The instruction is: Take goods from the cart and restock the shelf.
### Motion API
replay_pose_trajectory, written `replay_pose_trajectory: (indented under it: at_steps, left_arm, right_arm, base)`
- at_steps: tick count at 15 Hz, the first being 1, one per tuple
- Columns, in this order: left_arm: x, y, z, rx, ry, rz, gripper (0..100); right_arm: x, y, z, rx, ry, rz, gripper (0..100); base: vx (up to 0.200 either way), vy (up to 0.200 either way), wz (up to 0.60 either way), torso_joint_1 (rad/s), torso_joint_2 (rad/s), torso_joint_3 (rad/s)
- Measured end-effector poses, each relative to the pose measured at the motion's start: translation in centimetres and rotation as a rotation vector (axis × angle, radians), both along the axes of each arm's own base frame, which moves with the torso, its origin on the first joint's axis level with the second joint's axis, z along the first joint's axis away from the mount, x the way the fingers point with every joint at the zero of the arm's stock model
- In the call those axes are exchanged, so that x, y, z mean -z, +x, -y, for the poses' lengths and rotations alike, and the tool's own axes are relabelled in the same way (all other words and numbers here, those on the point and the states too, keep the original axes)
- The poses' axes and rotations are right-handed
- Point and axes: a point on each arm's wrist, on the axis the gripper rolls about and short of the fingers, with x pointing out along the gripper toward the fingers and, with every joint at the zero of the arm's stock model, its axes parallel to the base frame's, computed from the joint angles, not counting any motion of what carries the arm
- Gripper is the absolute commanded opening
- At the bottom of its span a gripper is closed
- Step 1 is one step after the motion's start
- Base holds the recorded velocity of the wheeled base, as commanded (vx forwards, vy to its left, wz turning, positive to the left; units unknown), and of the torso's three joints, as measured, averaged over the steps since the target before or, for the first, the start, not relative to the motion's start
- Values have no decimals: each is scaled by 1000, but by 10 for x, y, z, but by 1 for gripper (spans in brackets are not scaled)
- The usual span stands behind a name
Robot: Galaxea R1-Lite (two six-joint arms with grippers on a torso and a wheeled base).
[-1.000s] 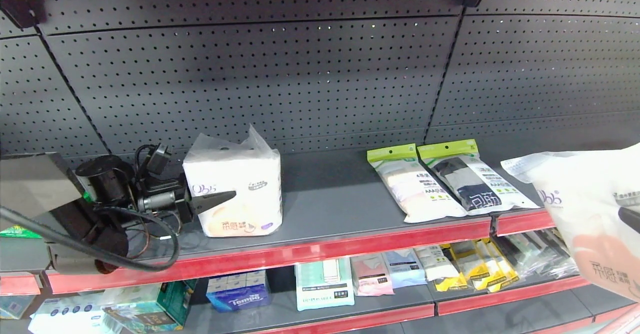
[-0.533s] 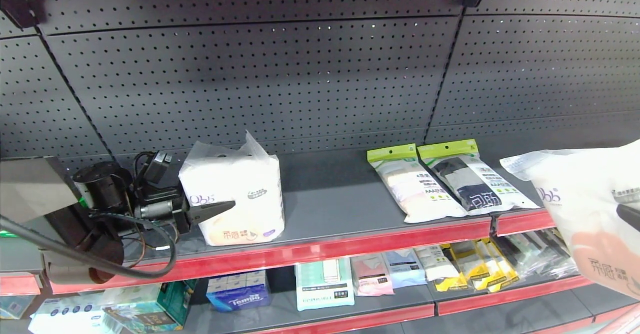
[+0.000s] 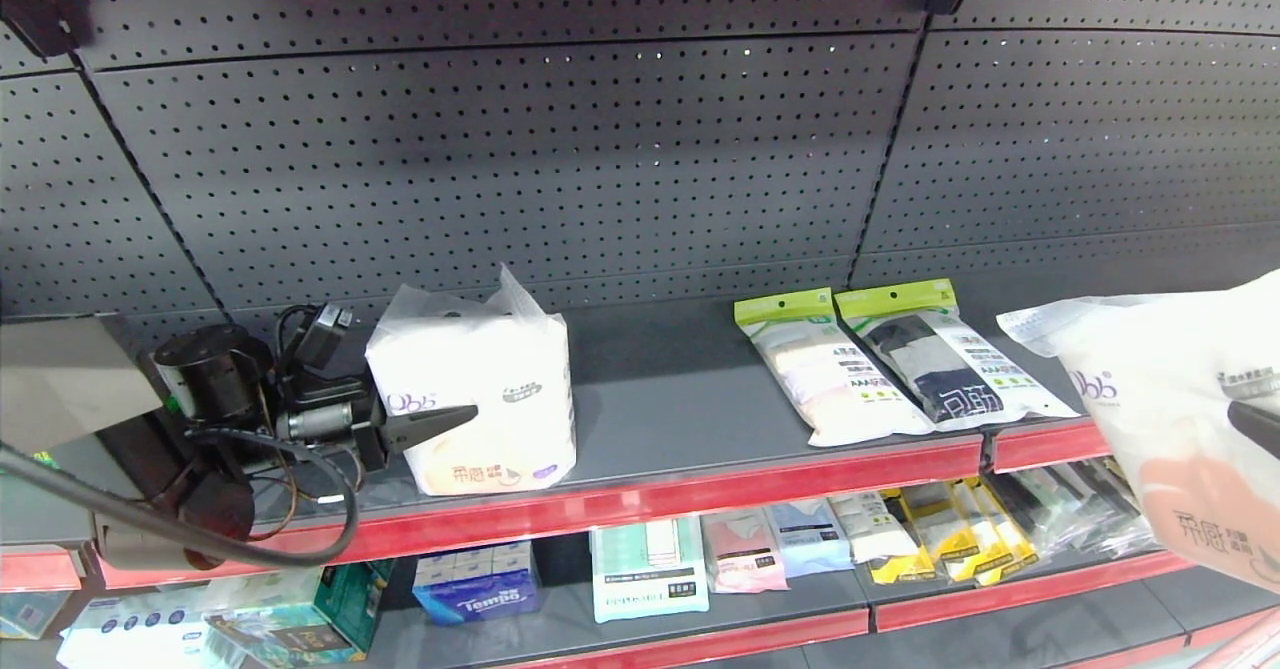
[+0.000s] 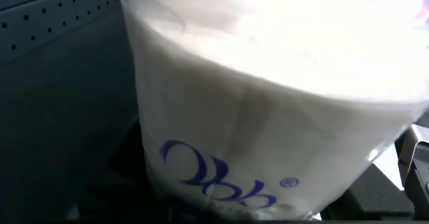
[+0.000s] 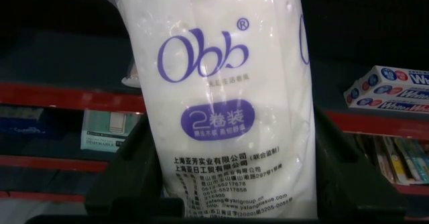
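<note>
White plastic-wrapped tissue pack (image 3: 490,389), pinched by left tool (image 3: 445,415), nudged right on dark grey metal shelf (image 3: 660,399), nearly stocked; twin white plastic-wrapped pack (image 3: 1180,419) pinched by right tool (image 3: 1258,424).

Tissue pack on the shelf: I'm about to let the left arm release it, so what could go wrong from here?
1. The tissue pack stands close to the red front edge of the shelf, with the left hand across its front. Pulling out could drag it or tip it off.
2. The right hand holds a second pack off the shelf, near the flat packets. Setting it down there could land on them.
</note>
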Motion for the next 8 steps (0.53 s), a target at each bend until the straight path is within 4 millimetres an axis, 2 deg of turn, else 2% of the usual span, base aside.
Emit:
replay_pose_trajectory:
  at_steps: [8]
  left_arm:
    - [1, -1, 3, -3, 6, 10, 0]
  right_arm:
    - [1, 4, 0, -1, 0, -15, 0]
  base:
    - [0, 0, 0, 0, 0, 0]
